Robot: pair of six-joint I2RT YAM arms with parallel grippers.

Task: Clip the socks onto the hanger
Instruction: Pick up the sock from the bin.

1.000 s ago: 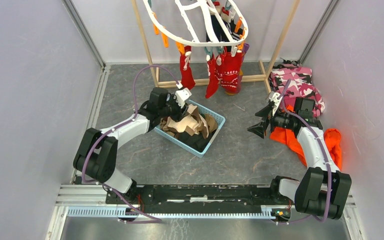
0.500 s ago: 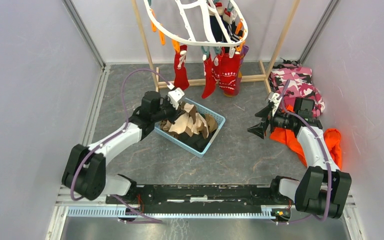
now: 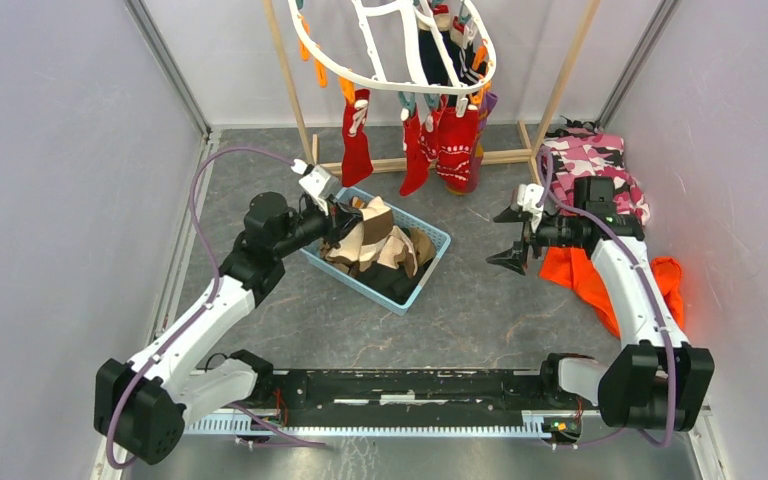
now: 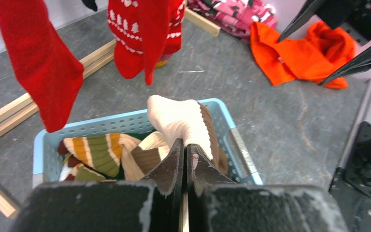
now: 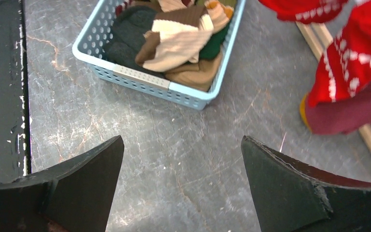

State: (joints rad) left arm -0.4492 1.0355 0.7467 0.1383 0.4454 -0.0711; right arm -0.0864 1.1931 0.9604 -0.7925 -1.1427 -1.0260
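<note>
So, at centre-left of the overhead view the left gripper (image 4: 184, 150) is clamped on a beige-brown sock (image 4: 181, 121), which is pinched between pressed-together fingers just above the pale blue basket (image 4: 101, 124) where other loose socks (image 5: 174, 43) are piled. Right of centre, the right gripper (image 5: 181, 142) is spread wide over the grey floor (image 5: 174, 159), nothing gripped, with the orange cloth (image 3: 570, 275) just beside it. Further back, at top centre, the white hanger (image 3: 372, 84) is seen with red patterned socks (image 3: 457, 140) clipped along its near rim.

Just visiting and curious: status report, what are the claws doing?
Left claw shut on beige-brown sock above basket. Right claw open, empty, over floor. Red socks on hanger. Nothing in the way.
</note>
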